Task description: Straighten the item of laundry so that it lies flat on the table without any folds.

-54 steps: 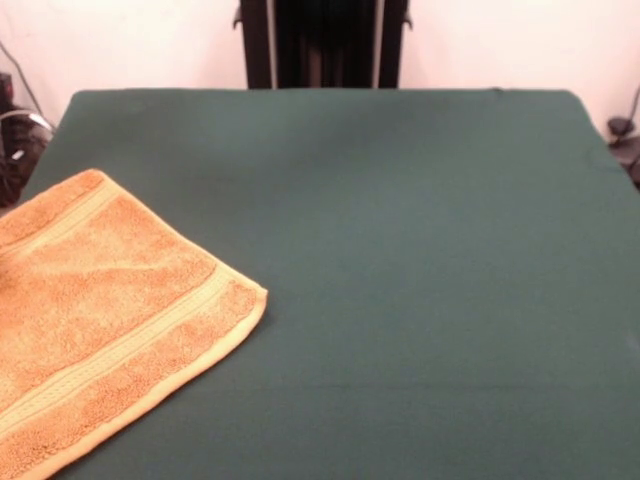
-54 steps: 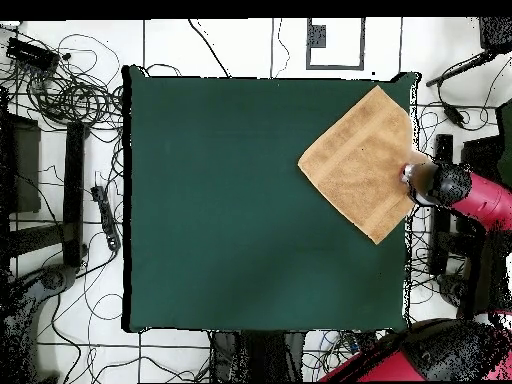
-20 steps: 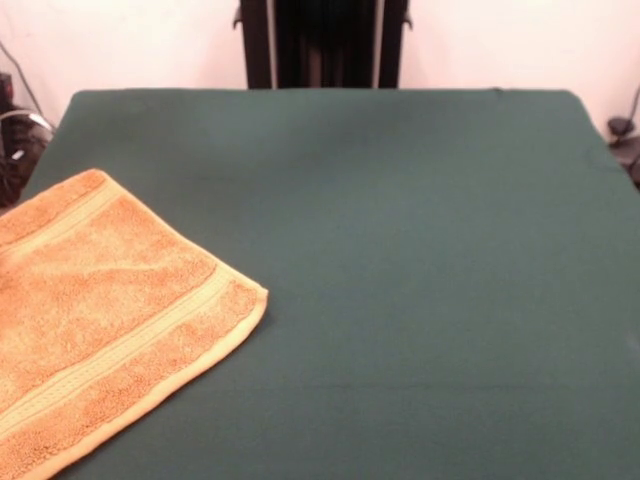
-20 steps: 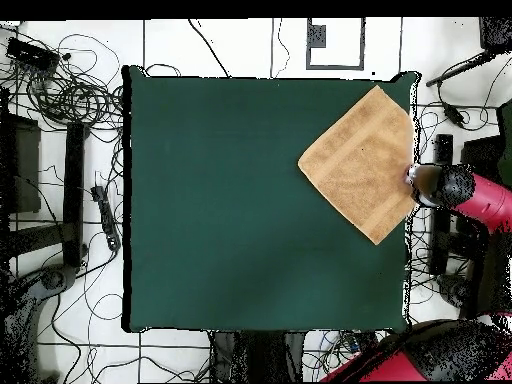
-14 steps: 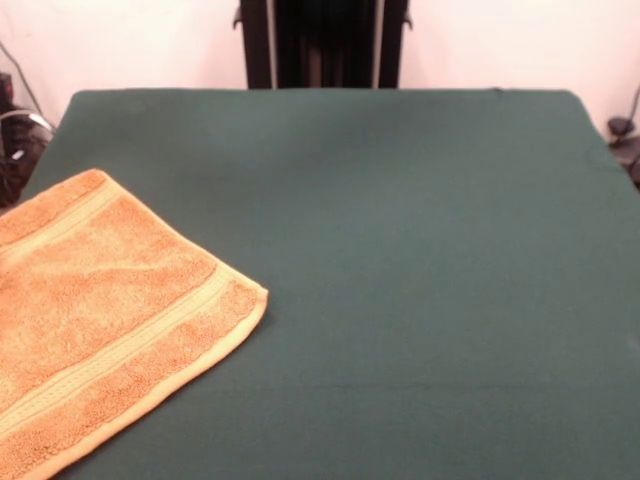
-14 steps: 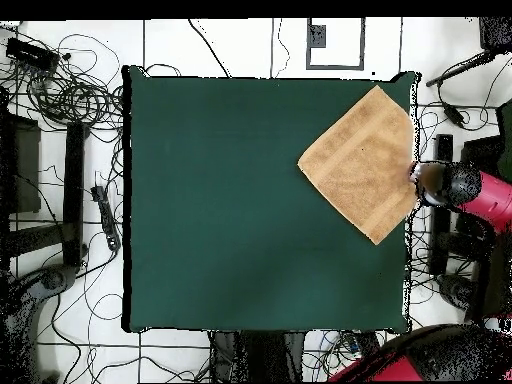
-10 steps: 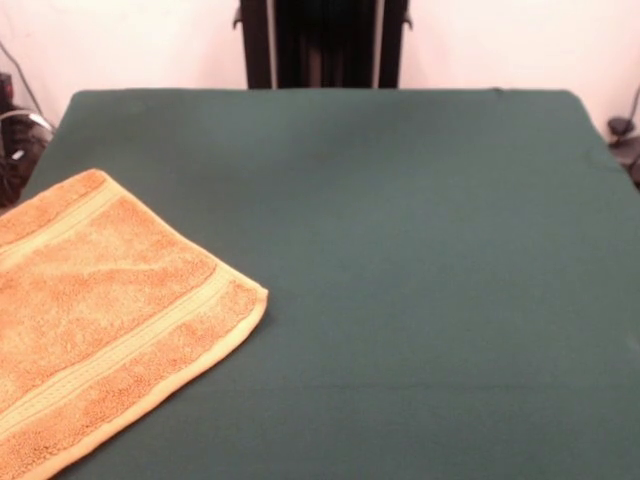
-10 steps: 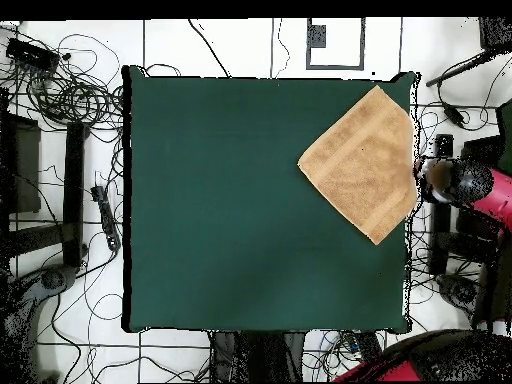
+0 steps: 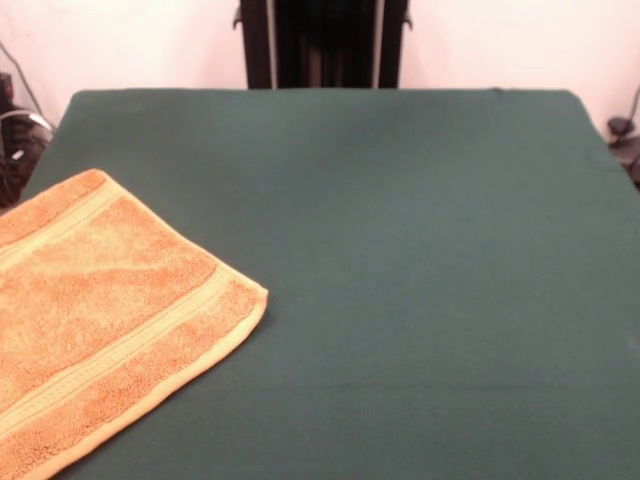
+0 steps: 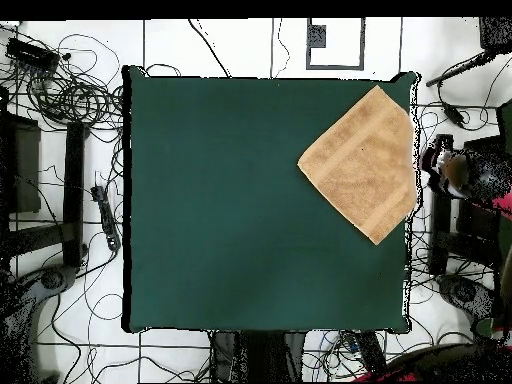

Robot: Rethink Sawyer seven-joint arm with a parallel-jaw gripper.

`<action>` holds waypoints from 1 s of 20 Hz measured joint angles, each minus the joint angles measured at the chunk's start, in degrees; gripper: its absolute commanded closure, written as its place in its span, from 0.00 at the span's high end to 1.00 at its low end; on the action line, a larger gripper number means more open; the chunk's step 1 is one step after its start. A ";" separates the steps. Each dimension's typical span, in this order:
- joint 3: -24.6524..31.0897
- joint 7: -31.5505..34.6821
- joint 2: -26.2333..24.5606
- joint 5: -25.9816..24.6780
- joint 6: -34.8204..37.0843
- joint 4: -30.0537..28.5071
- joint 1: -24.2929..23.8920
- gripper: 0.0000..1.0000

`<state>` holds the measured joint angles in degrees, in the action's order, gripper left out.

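The item of laundry [image 9: 100,310], a golden-orange towel with paler woven bands, lies spread on the green table [image 9: 400,250] at the left and runs past the picture's left and bottom edges. From overhead the towel [image 10: 360,165] sits turned like a diamond at the table's [image 10: 240,220] upper right. One corner reaches the right table edge. No fold shows on it. My gripper [image 10: 443,168] hangs just beyond that right edge, off the cloth and clear of the towel, at the end of the red arm [image 10: 492,178]. The front view does not show the gripper.
Tangled black cables [image 10: 70,90] and black stands [image 10: 75,190] lie on the floor left of the table. More dark gear [image 10: 440,240] and cables crowd the floor on the right, under the arm.
The gripper has drawn back to the right, from over the towel's right corner to beyond the table edge. The towel has not moved.
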<state>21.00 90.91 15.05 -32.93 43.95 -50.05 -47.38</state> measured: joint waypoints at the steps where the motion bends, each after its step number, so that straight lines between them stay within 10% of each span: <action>1: 0.00 0.00 0.62 0.28 0.26 -0.55 0.01 1.00; 20: 0.18 0.00 4.70 2.55 2.16 -3.01 0.41 1.00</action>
<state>21.18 90.91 19.76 -30.38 46.11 -53.06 -46.98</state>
